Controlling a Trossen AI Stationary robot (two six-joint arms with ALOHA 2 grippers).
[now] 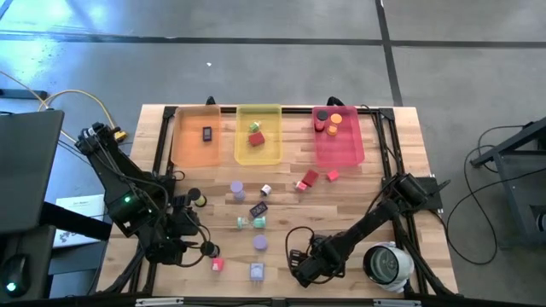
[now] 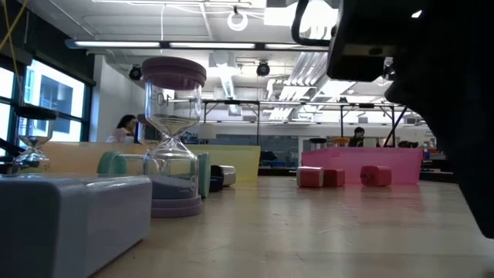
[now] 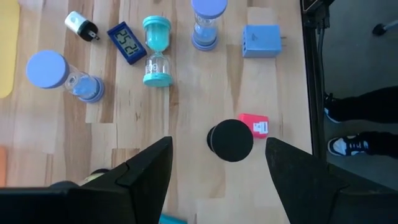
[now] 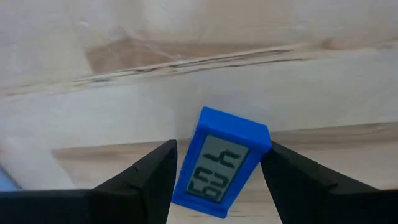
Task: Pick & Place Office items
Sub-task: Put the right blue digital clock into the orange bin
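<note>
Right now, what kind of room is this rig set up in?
Probably a big open-plan lab or workshop: bare concrete floor around the wooden table, exposed ceiling ducts and strip lights, and people seated at desks in the background.

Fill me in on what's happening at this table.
Two robot arms are sorting small office items on a wooden table. The right gripper has a blue digital clock between its jaws, not yet gripped, low over the wood. The left gripper hangs with open jaws above a black disc, which has a red piece beside it. A few items already lie in the orange tray, yellow tray and pink tray. Several more sit loose mid-table.
</note>
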